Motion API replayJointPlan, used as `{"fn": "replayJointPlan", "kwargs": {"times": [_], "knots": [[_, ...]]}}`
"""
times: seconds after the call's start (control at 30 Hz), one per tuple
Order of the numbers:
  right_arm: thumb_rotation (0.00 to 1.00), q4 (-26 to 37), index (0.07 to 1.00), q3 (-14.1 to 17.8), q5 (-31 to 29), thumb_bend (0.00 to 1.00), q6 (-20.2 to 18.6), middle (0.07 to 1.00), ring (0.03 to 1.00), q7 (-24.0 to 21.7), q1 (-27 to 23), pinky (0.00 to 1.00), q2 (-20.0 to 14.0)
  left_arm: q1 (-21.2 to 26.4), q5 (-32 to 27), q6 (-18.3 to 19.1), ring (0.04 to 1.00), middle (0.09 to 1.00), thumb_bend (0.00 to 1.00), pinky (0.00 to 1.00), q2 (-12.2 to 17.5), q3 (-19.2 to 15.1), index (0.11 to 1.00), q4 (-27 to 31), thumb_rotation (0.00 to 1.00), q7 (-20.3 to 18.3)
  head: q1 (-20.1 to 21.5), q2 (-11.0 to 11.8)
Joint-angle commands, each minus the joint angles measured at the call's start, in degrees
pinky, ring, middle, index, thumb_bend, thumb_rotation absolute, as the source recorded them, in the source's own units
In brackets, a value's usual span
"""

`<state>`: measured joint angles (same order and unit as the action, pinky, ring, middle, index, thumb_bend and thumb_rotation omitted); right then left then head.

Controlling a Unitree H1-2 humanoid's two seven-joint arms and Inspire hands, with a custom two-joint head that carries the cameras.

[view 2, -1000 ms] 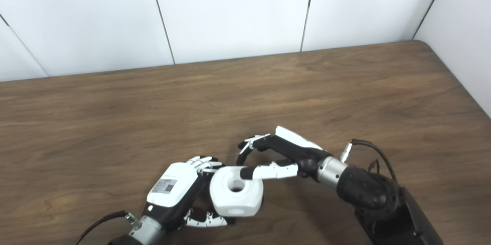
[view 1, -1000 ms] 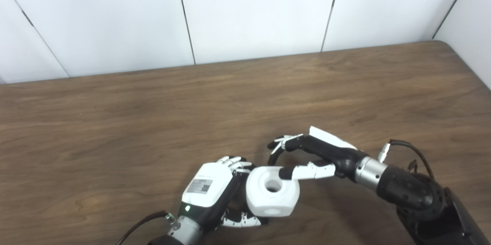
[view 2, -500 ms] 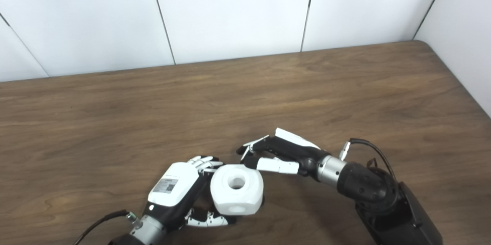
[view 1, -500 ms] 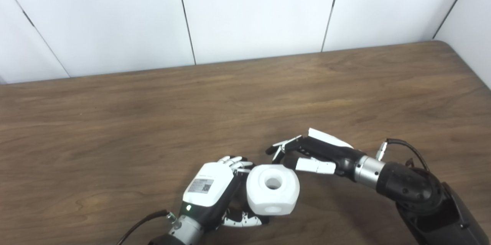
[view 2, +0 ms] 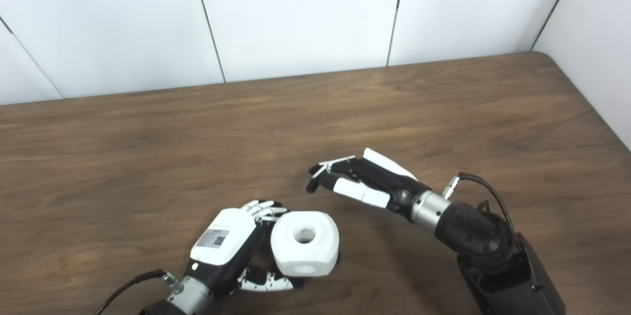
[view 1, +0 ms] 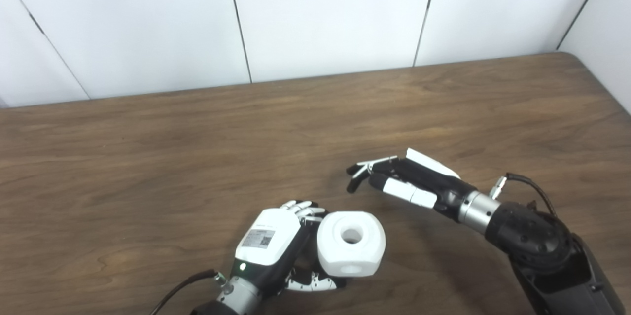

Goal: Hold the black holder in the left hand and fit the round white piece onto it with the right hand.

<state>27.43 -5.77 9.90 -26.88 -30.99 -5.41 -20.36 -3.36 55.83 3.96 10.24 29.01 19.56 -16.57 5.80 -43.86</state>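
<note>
Your right robot hand [view 1: 394, 182] has let go of the white piece [view 1: 351, 250] and pulled back, fingers loosely apart, empty. The left robot hand [view 1: 276, 251] stays clamped beside the piece, low over the bench [view 1: 148, 167]; it looks seated.

Both hands white shell over black frame, white finger segments with black tips. Left hand [view 1: 268, 243] has QR sticker on back, green LED near silver wrist, black cable trailing. Right hand [view 1: 411, 182]: silver wrist ring, bulky black forearm, looping black cable.
</note>
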Motion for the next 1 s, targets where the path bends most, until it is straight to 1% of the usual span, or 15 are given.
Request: {"fn": "replayJointPlan", "kwargs": {"times": [0.0,0.1,0.17,0.3,0.4,0.6,0.7,0.8,0.97], "knots": [[1.00,0.62,0.658,2.10,-1.67,0.74,-0.04,0.838,0.892,1.63,-2.45,0.92,0.86,-1.01,-0.02,0.62,0.871,0.800,0.52,0.89,0.71,0.67,0.484,-2.38,0.06,-2.40,0.02,-0.08],[1.00,0.27,0.653,4.70,-4.54,0.70,-0.02,0.838,0.893,2.51,-2.92,0.93,2.89,-1.03,-0.19,0.69,0.872,0.802,0.52,0.89,0.76,0.59,0.485,-2.36,0.06,-2.50,0.03,-0.07],[1.00,0.34,0.651,5.52,-5.21,0.69,-0.02,0.837,0.899,2.85,-3.45,0.95,3.21,-1.02,-0.16,0.72,0.874,0.803,0.52,0.89,0.82,0.60,0.485,-2.33,0.06,-2.61,0.09,0.06],[1.00,0.53,0.645,6.80,-6.19,0.68,-0.03,0.832,0.911,3.19,-4.43,0.96,3.12,-0.97,-0.50,0.63,0.875,0.803,0.52,0.89,0.97,0.48,0.485,-2.53,0.06,-2.51,0.15,0.26],[1.00,0.73,0.660,7.64,-7.30,0.66,-0.04,0.858,0.936,3.33,-5.17,1.00,2.69,-0.88,-0.80,0.30,0.870,0.799,0.52,0.89,1.18,0.39,0.485,-2.82,0.06,-2.11,0.28,0.42],[1.00,1.49,0.674,9.61,-9.55,0.64,-0.03,0.853,0.946,5.16,-6.19,1.00,1.80,-0.66,-1.98,-0.24,0.857,0.787,0.52,0.88,1.68,0.00,0.485,-3.38,0.06,-1.69,0.53,0.71],[1.00,1.38,0.671,9.74,-10.98,0.64,-0.04,0.861,0.960,6.41,-6.44,1.00,1.47,-0.56,-2.88,-0.65,0.846,0.779,0.52,0.87,1.73,-0.49,0.485,-3.82,0.06,-1.24,0.67,0.91],[1.00,1.66,0.670,9.08,-11.32,0.64,-0.04,0.860,0.956,7.65,-6.38,1.00,0.89,-0.39,-3.60,-0.96,0.835,0.770,0.52,0.85,1.78,-1.04,0.487,-4.07,0.06,-1.14,0.93,1.02],[1.00,1.55,0.670,7.93,-11.76,0.66,-0.04,0.860,0.946,9.13,-6.52,1.00,-0.58,0.33,-4.35,-0.07,0.825,0.765,0.52,0.83,1.94,-1.95,0.491,-3.41,0.07,-2.69,0.97,1.14]]}}
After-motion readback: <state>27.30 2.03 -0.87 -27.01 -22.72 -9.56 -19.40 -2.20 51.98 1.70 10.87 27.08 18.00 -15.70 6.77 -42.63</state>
